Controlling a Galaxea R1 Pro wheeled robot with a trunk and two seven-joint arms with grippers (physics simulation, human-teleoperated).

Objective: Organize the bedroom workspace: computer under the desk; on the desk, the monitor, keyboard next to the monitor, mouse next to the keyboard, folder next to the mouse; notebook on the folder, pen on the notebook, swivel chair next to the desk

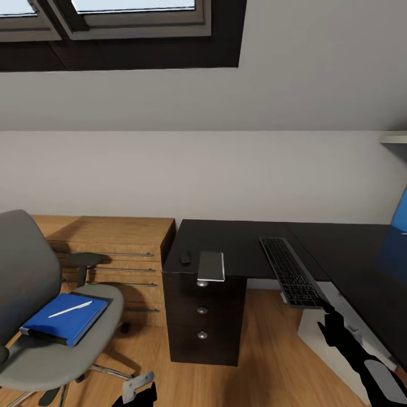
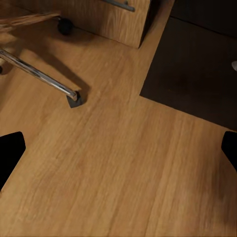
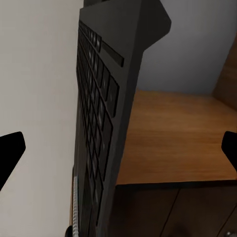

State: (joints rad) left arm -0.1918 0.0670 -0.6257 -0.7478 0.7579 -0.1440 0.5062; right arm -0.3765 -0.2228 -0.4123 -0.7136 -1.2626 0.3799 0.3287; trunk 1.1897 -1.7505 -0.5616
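The grey swivel chair point(image 1: 34, 316) stands at the left with the blue folder point(image 1: 66, 320) on its seat and the white pen point(image 1: 70, 308) on the folder. On the black desk point(image 1: 237, 249) lie the small black mouse point(image 1: 185, 258), the grey notebook point(image 1: 211, 265) poking past the front edge, and the dark keyboard point(image 1: 291, 271), whose near end overhangs the edge. My right gripper point(image 1: 327, 308) is open at that overhanging end, with the keyboard point(image 3: 98, 128) standing between its spread fingertips. My left gripper point(image 2: 118, 148) hangs open low over the wooden floor. The monitor is partly in view.
A light wooden drawer cabinet point(image 1: 113, 249) stands behind the chair, left of the desk's drawer unit point(image 1: 203, 316). A chrome chair leg point(image 2: 39, 74) crosses the floor near my left gripper. A pale box point(image 1: 314, 333) sits under the desk. The monitor's blue screen point(image 1: 400, 212) shows at the right edge.
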